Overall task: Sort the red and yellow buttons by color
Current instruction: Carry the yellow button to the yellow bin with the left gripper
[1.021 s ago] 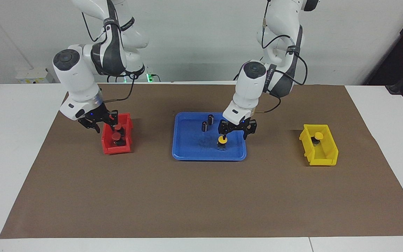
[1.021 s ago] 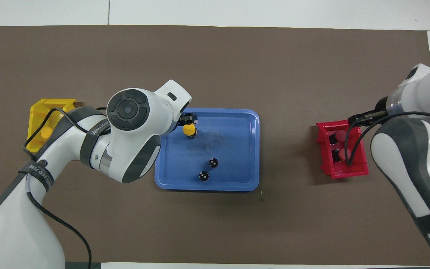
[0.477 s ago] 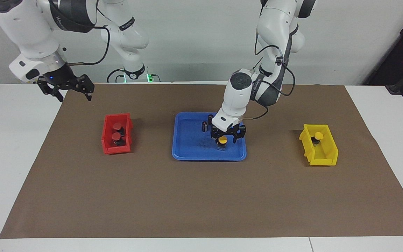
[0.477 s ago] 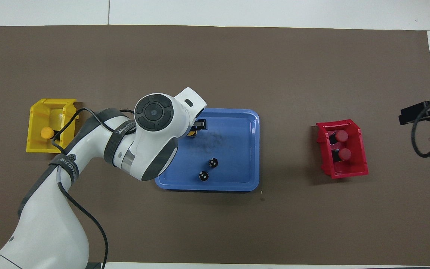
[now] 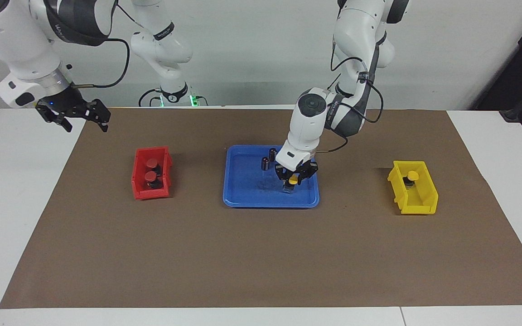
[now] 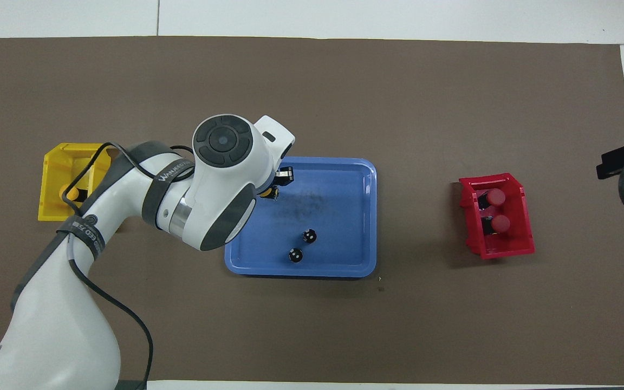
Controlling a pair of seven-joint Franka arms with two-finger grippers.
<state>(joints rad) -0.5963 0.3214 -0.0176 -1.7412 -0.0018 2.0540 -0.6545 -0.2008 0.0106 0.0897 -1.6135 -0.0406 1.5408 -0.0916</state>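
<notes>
Yellow button [image 5: 292, 181] stands in the blue tray [image 5: 243, 199], toward the left arm's end of it, with the left gripper [image 5: 293, 179] down on it and its jaws clamped on the button. The other yellow button [image 5: 412, 175] lies in the yellow bin [image 5: 417, 206]; both red buttons [image 5: 152, 168] sit in the red bin [image 5: 141, 192]. Two dark cylinders [image 5: 268, 159] stand in the tray nearer the robots, close to the gripper. Judgement: lift straight up until clear of the tray rim before travelling, so the cylinders are not knocked; release low inside the yellow bin, beside the button already there. Right gripper [image 5: 73, 115] waits high over the table's edge, jaws apart.
</notes>
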